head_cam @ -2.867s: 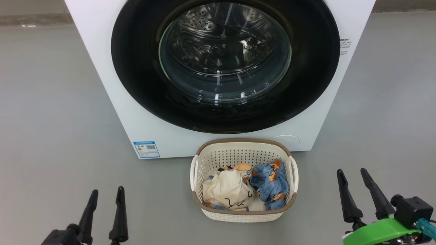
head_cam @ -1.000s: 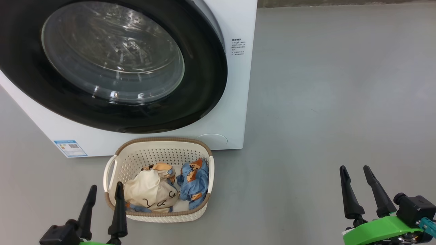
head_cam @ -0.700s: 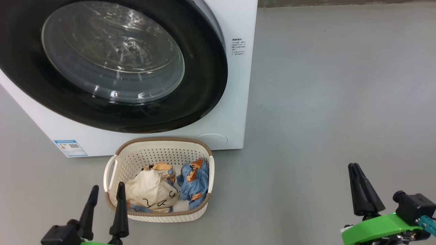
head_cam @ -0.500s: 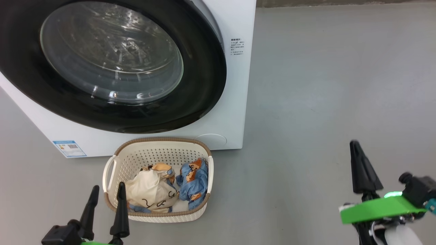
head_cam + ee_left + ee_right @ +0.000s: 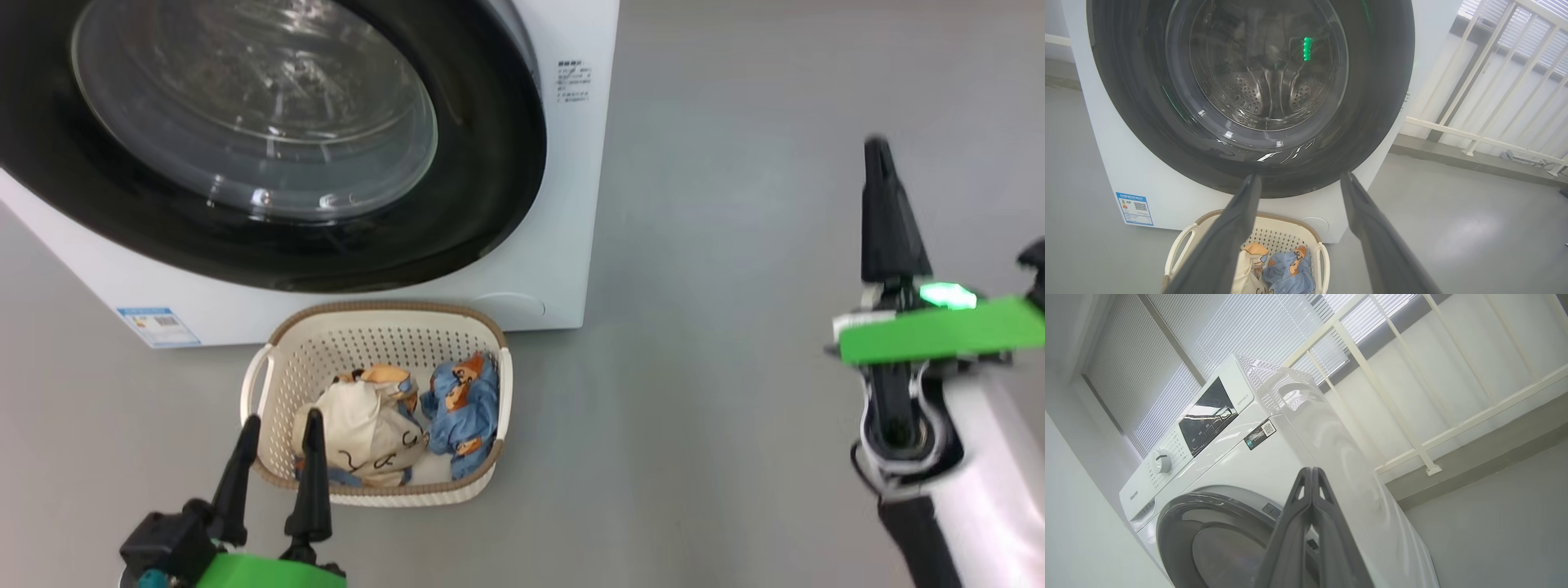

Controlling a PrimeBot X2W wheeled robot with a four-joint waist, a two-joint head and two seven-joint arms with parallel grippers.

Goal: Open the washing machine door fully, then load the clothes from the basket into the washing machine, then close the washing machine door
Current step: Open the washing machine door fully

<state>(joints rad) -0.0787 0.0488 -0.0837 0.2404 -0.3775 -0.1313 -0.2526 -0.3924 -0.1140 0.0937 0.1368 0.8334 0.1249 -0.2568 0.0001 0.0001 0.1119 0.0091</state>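
The white washing machine [image 5: 571,204] fills the upper left of the head view, its round black door [image 5: 490,188] with the glass bowl window shut flat against the front. On the floor before it stands the cream basket [image 5: 384,331], holding the clothes [image 5: 367,429]: one cream piece with black squiggles and blue ones with bear prints. At the basket's near left corner my left gripper [image 5: 277,429] stands open, holding nothing. Raised at the right, well clear of the machine, my right gripper [image 5: 878,151] is shut and empty. The right wrist view shows its fingers [image 5: 1310,473] pressed together, with the machine [image 5: 1274,457] beyond.
Bare grey floor [image 5: 718,269] lies between the machine and my right arm. A white railing [image 5: 1486,94] stands before a window with blinds, to the right of and behind the machine. A blue label sticker [image 5: 155,325] marks the machine's lower left corner.
My right gripper has shut and the right arm has risen high up the right side. The head camera turned earlier, shifting the machine and basket left. Door and clothes have not moved.
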